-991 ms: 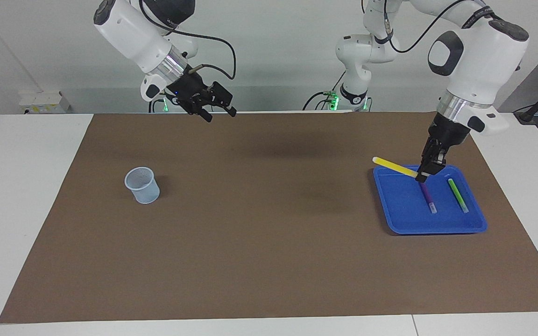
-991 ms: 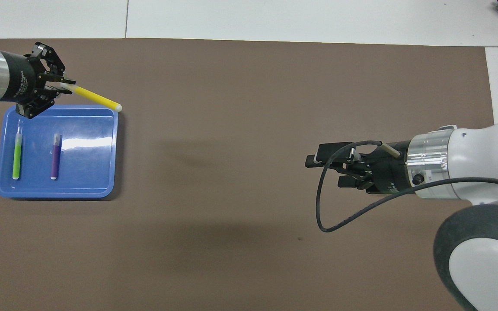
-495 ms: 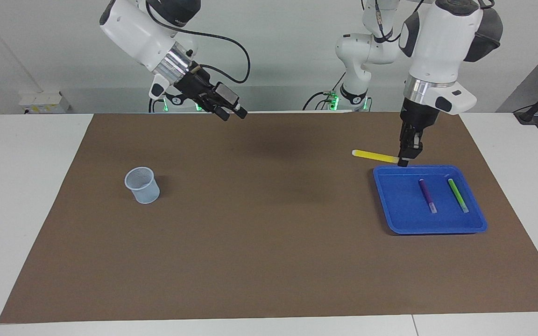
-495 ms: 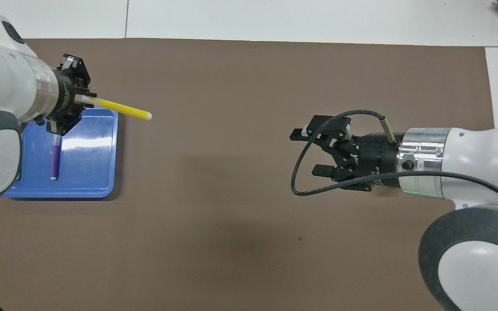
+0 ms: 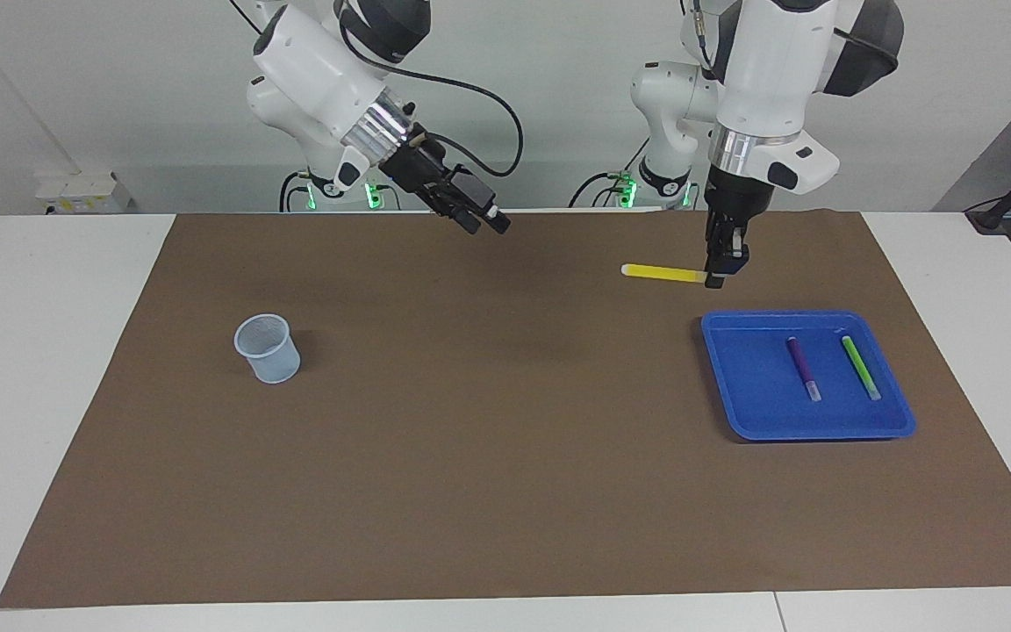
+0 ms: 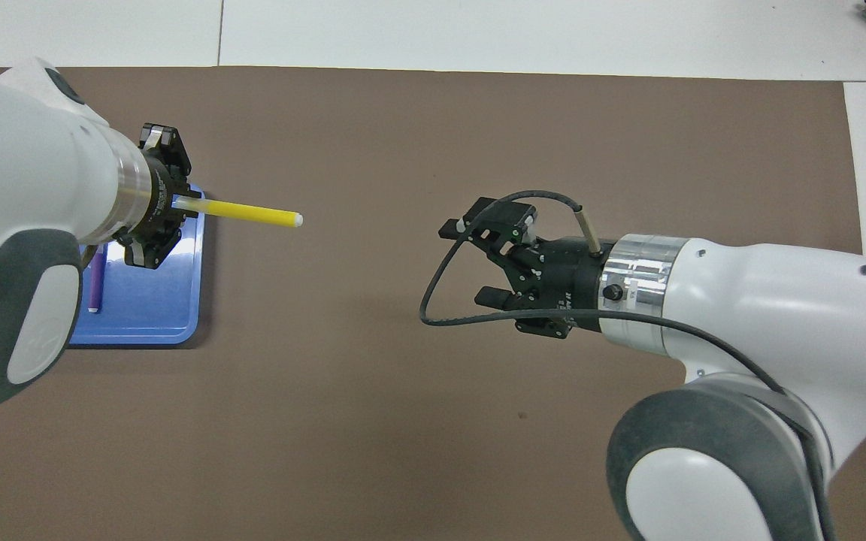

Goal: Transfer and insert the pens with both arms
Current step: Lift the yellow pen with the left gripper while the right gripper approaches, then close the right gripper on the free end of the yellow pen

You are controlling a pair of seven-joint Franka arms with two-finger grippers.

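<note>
A: Which way is the yellow pen [image 5: 662, 271] pointing?

B: I have it level in the air over the brown mat [image 5: 505, 491], its long axis running along the desk [image 5: 49, 351]. The pale tip aims toward the right arm's end. My left pincer [image 5: 715, 279] hangs straight down and is clamped on the other end of it.

A: And the right pincer [image 5: 486, 223]?

B: Its fingers stand wide apart with nothing in them. It is raised over the mat, tilted toward the yellow pen's tip and well apart from it.

A: Give me a count.

B: I count three pens. One is the yellow one in my grip. The purple pen [image 5: 803, 368] and the green pen [image 5: 860, 367] lie side by side in the one blue tray [image 5: 756, 412], apart from each other, pale ends away from the robots. There is one pale cup [image 5: 268, 348], upright on the mat at the right arm's end.
</note>
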